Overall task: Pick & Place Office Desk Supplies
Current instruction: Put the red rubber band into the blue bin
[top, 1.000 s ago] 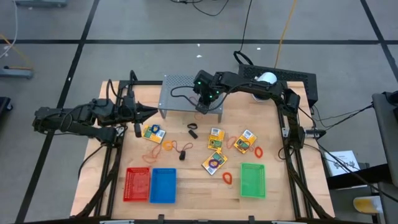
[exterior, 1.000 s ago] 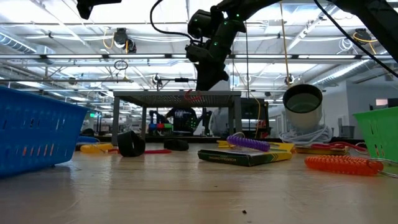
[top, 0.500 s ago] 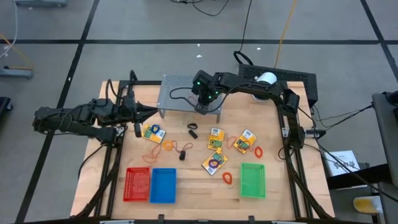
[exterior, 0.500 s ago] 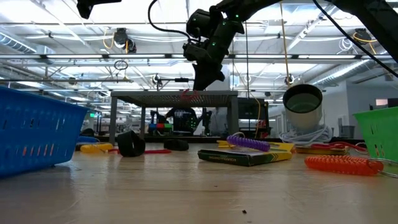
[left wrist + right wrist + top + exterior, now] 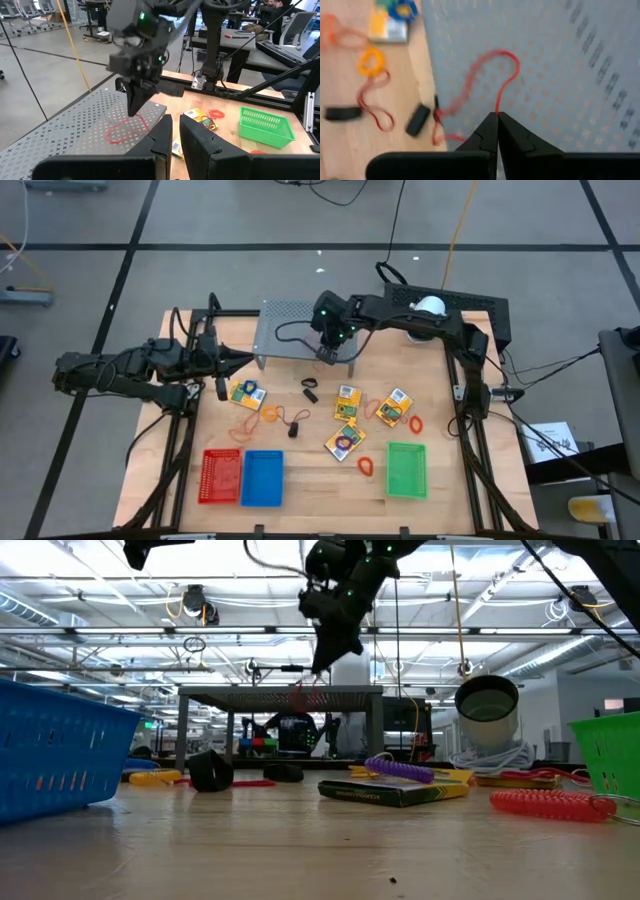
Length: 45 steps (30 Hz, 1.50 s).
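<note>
A thin red rubber-band loop (image 5: 507, 57) lies on top of the grey perforated shelf (image 5: 285, 330) at the table's far middle. My right gripper (image 5: 325, 352) hovers just above the shelf's right end, shut on the band. Several yellow-orange packets (image 5: 347, 402), small black clips (image 5: 310, 390) and orange and red loops (image 5: 268, 415) lie flat on the wooden table nearer the front. My left gripper (image 5: 222, 360) waits at the table's left, level, its fingers (image 5: 162, 135) a narrow gap apart with nothing between them. My right gripper pinches one strand of the red band (image 5: 496, 102) between its two fingertips. The fingers slant down onto it from above and from the table's right. The rest of the loop (image 5: 122, 131) lies slack on the shelf top, and its far part (image 5: 440, 135) droops over the shelf's edge.
Red (image 5: 221, 476), blue (image 5: 262, 477) and green (image 5: 407, 469) mesh baskets stand along the near edge. A white round object (image 5: 428, 306) and a black box (image 5: 480, 305) sit at the far right. Bare wood lies between the baskets and the scattered items.
My right gripper has risen a little above the shelf top, its tip now standing clear of the perforated plate in the low view. The left arm has kept still.
</note>
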{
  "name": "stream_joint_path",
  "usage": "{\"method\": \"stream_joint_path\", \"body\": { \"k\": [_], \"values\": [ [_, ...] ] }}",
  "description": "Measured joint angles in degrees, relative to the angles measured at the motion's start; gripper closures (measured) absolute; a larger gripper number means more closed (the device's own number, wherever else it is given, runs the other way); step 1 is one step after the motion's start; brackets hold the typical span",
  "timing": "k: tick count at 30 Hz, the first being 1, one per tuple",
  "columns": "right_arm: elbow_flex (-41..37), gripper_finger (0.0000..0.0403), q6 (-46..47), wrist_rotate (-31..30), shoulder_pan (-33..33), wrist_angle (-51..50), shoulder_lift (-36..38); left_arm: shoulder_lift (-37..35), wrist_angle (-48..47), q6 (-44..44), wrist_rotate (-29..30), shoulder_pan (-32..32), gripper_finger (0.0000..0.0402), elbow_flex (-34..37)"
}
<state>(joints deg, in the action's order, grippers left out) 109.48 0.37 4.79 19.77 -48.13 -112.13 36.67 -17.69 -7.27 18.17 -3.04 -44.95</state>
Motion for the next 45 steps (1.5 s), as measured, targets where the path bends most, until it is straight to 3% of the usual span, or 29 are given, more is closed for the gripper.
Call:
{"method": "stream_joint_path", "body": {
  "k": [14,22,31,35,45],
  "values": [
    [0.12,0.0403,-1.68,2.37,-6.04,1.07,7.56,0.0,1.2,-0.45,0.0,0.01,0.036,0.0],
    [0.21,0.0403,0.48,8.93,-12.47,10.13,9.07,-2.1,1.32,-0.88,-0.1,-0.04,0.036,0.0],
    [0.16,0.0403,0.93,9.03,-19.23,19.34,8.91,-4.56,1.3,-0.97,-5.97,-0.14,0.036,-0.01],
    [-2.02,0.0403,1.29,9.03,-21.78,29.0,7.96,-4.5,1.29,-0.96,-8.67,-0.14,0.036,-0.02],
    [-12.76,0.0403,7.83,11.92,-24.38,54.75,6.83,-4.5,4.0,1.44,-8.74,-0.14,0.036,-0.02]
  ]
}}
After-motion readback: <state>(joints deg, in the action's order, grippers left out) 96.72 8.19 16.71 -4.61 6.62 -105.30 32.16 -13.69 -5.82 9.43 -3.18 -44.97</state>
